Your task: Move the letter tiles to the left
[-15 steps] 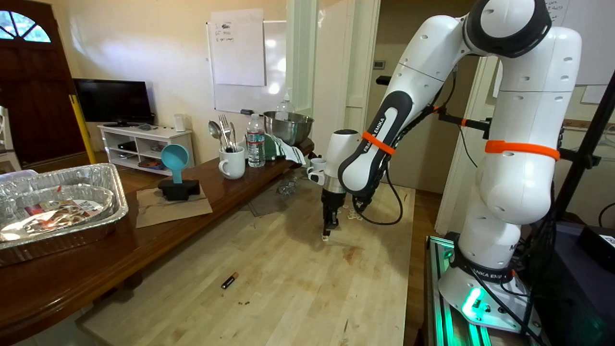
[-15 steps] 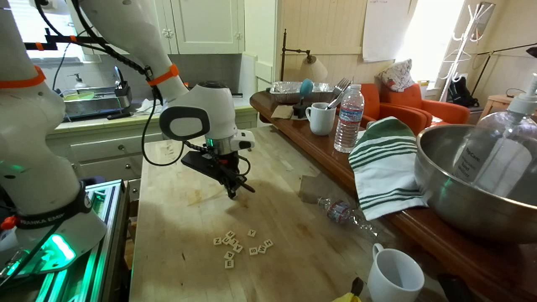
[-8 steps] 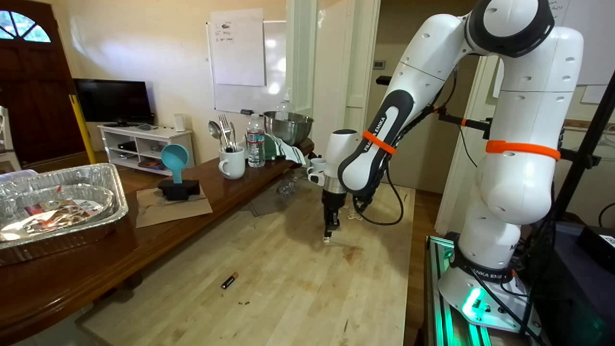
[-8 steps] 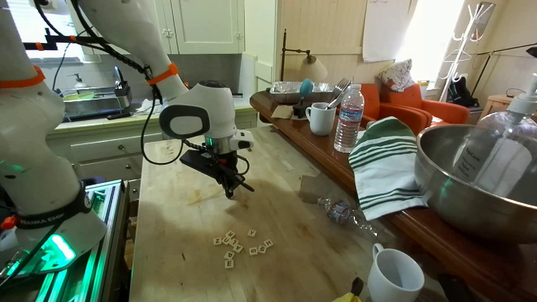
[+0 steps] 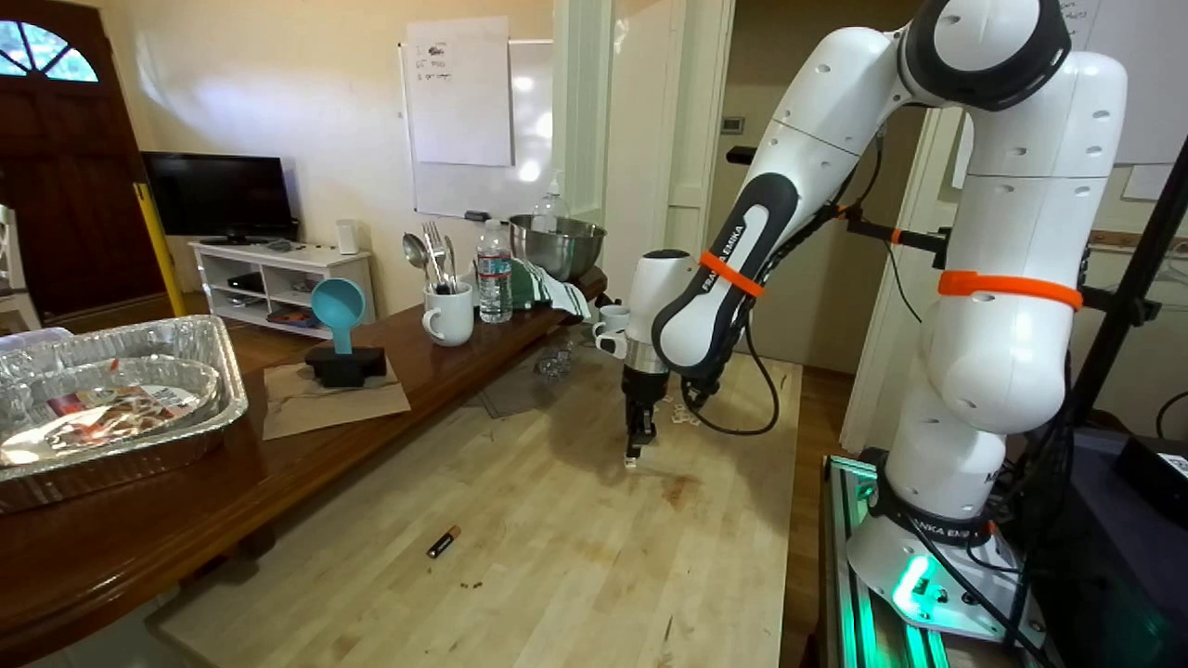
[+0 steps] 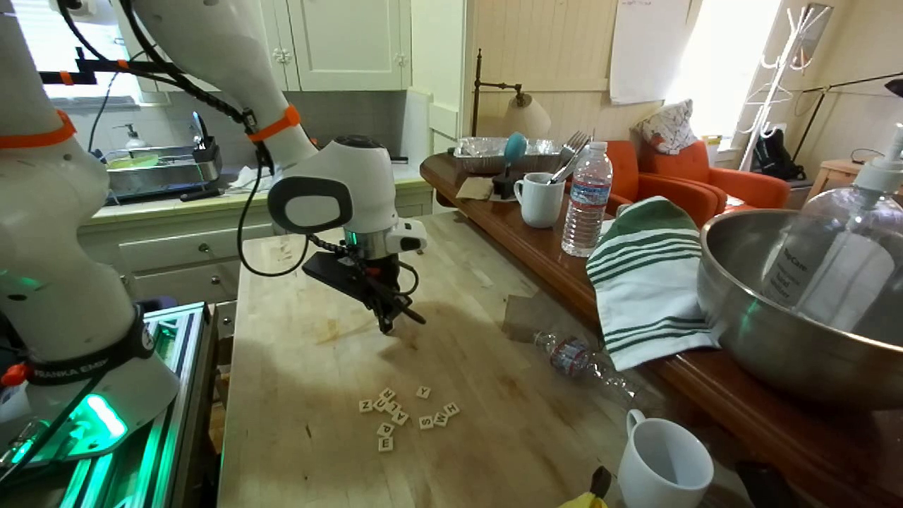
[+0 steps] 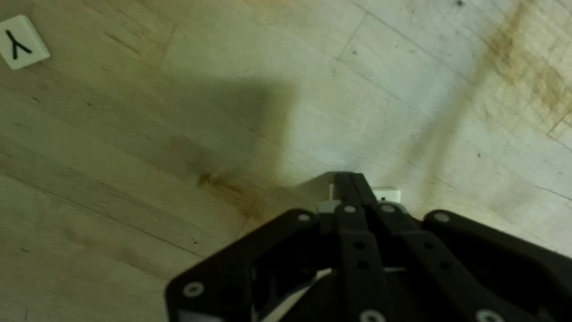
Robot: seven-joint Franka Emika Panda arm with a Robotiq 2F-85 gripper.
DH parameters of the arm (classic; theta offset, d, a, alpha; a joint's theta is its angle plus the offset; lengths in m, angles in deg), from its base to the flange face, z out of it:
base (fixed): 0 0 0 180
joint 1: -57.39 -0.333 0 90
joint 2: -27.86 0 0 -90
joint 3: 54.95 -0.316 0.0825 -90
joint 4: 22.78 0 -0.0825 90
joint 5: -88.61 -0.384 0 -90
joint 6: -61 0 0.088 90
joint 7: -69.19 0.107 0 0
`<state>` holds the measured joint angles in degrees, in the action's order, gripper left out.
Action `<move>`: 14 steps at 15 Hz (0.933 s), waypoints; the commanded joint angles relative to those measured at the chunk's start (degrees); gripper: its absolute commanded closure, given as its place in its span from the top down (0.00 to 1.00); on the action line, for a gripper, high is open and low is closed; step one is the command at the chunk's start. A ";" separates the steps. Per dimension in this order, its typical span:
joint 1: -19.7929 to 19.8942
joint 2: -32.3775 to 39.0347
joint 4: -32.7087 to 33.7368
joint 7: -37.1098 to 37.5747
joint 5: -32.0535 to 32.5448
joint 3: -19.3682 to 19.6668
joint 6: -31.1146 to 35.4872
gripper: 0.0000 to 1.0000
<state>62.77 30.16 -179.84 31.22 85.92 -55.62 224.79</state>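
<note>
Several pale letter tiles lie in a loose group on the light wood table, among them a Y tile [image 6: 423,392] and an E tile [image 6: 385,444]. The group shows partly behind the arm in an exterior view [image 5: 685,416]. One separate tile [image 7: 388,195] lies at my fingertips; it also shows in one exterior view [image 5: 631,463] [image 6: 390,330]. My gripper [image 7: 351,176] is shut, its fingertips together and pointing down in front of this tile, hiding its middle. The tile sticks out on both sides of the fingers. The Y tile also shows in the wrist view [image 7: 22,43].
A battery [image 5: 444,542] and a small dark sliver [image 6: 308,431] lie on the table. A crushed plastic bottle [image 6: 573,357], a white mug [image 6: 667,462] and a yellow object [image 6: 585,501] are near the raised brown counter [image 5: 306,464], which runs along the table's side.
Over the first half second my gripper shifted slightly, and the tile at its fingertips shifted with it, away from the group. Since then almost nothing moves. The grouped tiles stay put.
</note>
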 commanded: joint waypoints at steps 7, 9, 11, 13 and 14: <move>-1.06 -0.17 -0.52 -1.49 -3.35 -0.22 -1.94 0.00; -1.09 -0.33 -0.51 -1.18 -3.04 -0.17 -1.79 0.00; -1.10 -0.77 -0.50 -1.28 -3.05 -0.17 -2.28 0.00; -1.13 -1.36 -0.46 -0.73 -2.39 -0.01 -2.91 0.00; -1.17 -1.57 -0.46 -0.81 -2.43 -0.01 -3.28 0.00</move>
<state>62.32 30.10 -179.86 30.47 83.80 -55.83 224.63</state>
